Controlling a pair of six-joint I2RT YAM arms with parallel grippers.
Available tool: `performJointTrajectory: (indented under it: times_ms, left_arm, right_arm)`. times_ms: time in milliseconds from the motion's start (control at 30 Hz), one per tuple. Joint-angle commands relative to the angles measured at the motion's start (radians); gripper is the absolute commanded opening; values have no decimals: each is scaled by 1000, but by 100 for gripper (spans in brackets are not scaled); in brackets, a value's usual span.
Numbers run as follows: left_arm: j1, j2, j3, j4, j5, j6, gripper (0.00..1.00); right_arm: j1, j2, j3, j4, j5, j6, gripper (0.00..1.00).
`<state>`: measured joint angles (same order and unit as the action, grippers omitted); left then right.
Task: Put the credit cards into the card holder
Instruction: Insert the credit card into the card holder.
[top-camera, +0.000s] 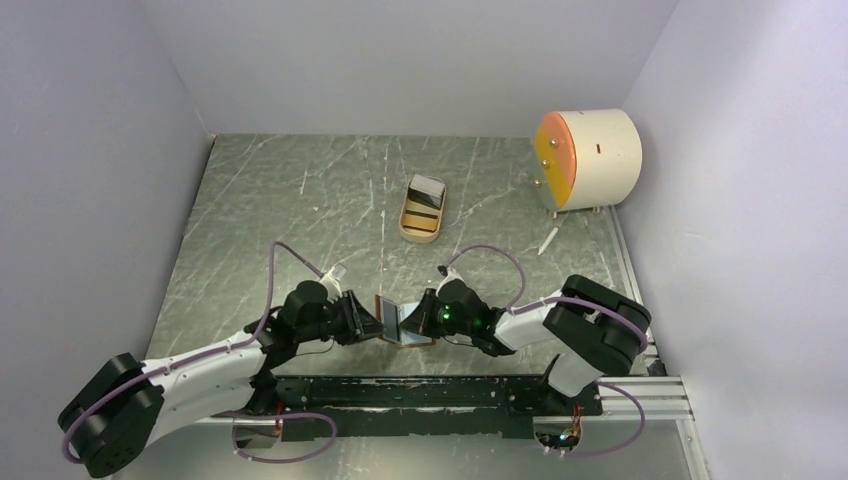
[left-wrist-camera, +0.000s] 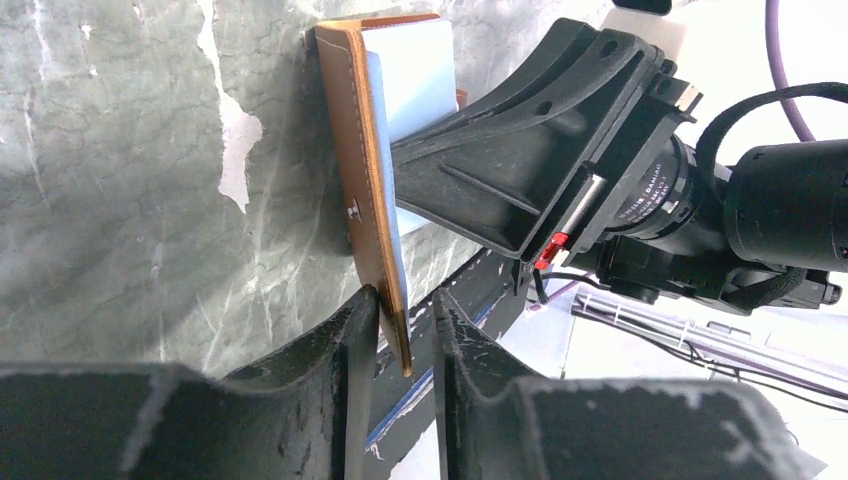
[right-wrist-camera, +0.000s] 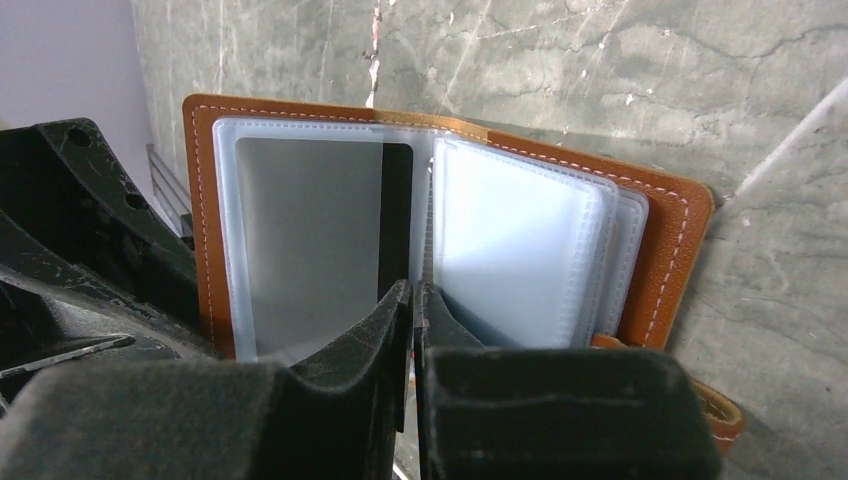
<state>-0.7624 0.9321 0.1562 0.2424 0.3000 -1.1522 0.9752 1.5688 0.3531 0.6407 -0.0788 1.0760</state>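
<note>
The reddish-brown card holder (top-camera: 393, 325) stands open near the table's front edge, between my two grippers. In the right wrist view its brown cover (right-wrist-camera: 665, 230) frames frosted plastic sleeves (right-wrist-camera: 520, 250). A dark grey card (right-wrist-camera: 398, 210) lies partly inside the left sleeve. My right gripper (right-wrist-camera: 412, 295) is shut on that card's edge. My left gripper (left-wrist-camera: 405, 315) is closed narrowly around the edge of the upright cover (left-wrist-camera: 360, 180), with one finger against its outside. More credit cards (top-camera: 428, 188) lie in the tan oval tray (top-camera: 417, 228) further back.
A white cylinder with an orange face (top-camera: 585, 158) stands at the back right. A small white stick (top-camera: 548, 240) lies in front of it. A black and metal rail (top-camera: 450, 392) runs along the near edge. Grey walls close in on three sides.
</note>
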Motion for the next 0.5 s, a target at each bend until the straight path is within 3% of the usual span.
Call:
performJointTrajectory:
  times_ms: [0,467]
  left_arm:
    - [20,-11,35,-8,-11,22,33]
    - [78,64,104,-30,11,65,26]
  right_arm:
    - [0,-16,-20,-35,20,-31,9]
    - [0,-26,15,-109,40,-82,10]
